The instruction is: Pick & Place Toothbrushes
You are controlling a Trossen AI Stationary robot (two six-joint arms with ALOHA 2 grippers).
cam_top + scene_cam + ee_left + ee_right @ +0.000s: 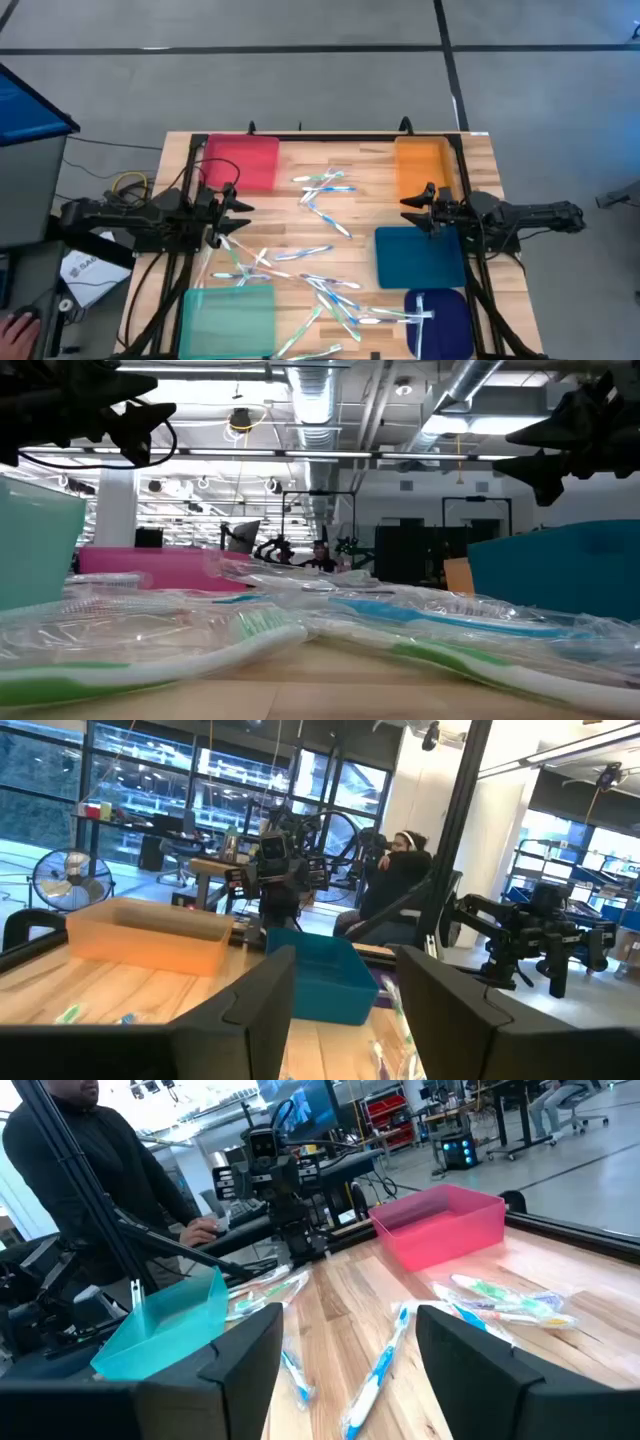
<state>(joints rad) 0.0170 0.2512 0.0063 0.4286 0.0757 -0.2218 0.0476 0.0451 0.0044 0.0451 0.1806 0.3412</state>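
Observation:
Several toothbrushes, white with blue or green parts and some in clear wrappers, lie flat and scattered over the middle of the wooden table. One lies in the dark blue tray. My left gripper hovers open at the table's left, above the brushes, with nothing between its fingers. My right gripper hovers open at the table's right, between the orange and teal-blue trays, also with nothing in it. In the low view both grippers hang high above the table.
Trays ring the brushes: pink far left, orange far right, teal-blue right, dark blue near right, light green near left. People sit or stand beyond the table.

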